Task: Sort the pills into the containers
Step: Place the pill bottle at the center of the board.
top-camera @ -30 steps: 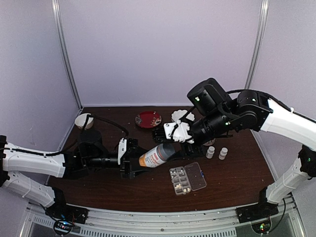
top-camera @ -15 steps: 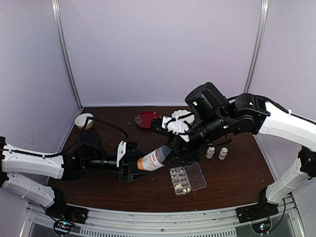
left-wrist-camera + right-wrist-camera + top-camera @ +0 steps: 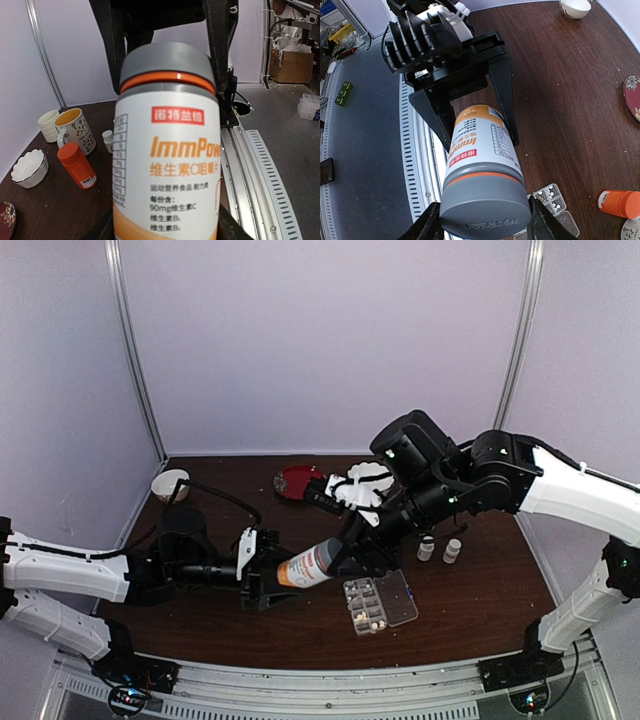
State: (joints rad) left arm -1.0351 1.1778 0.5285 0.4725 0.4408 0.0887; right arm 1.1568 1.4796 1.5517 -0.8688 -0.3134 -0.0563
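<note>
- From above: my left gripper [image 3: 270,568] is clamped on the base end of a big bottle [image 3: 308,565]. The bottle is a smooth cylinder with a white and orange label, held tilted above the dark brown, wood-grained tabletop [image 3: 480,615].
- My right gripper [image 3: 348,555] pinches the bottle's grey cap [image 3: 335,552] at the other end.
- Just beside the cap, on the tabletop, lies the pill box [image 3: 400,597]. It is flat, clear, rectangular plastic with its hinged lid laid open to the right.
- The containers [image 3: 362,600] are its small squarish cells in two rows. The pills [image 3: 376,621] show as tiny whitish specks in the nearest cells.
- Two small white bottles [image 3: 427,548] stand upright to the right of the box. A glossy red plate [image 3: 298,482] and a round white bowl [image 3: 170,484] sit towards the back.
- Left wrist view: the label fills the frame, matt white with orange lettering and a red block of characters. A shiny orange ring sits under the dull grey cap.
- My right gripper's black fingers press on both sides of that cap.
- Behind are a ribbed cream cup [image 3: 49,125], a patterned mug [image 3: 76,132], an orange bottle [image 3: 76,165] and a scalloped white dish [image 3: 29,169].
- Right wrist view: the cap faces the lens, round and flat-topped. My left gripper's black fingers flank the label, touching it.
- A corner of the pill box shows at the lower right, with pale pills in its cells.
</note>
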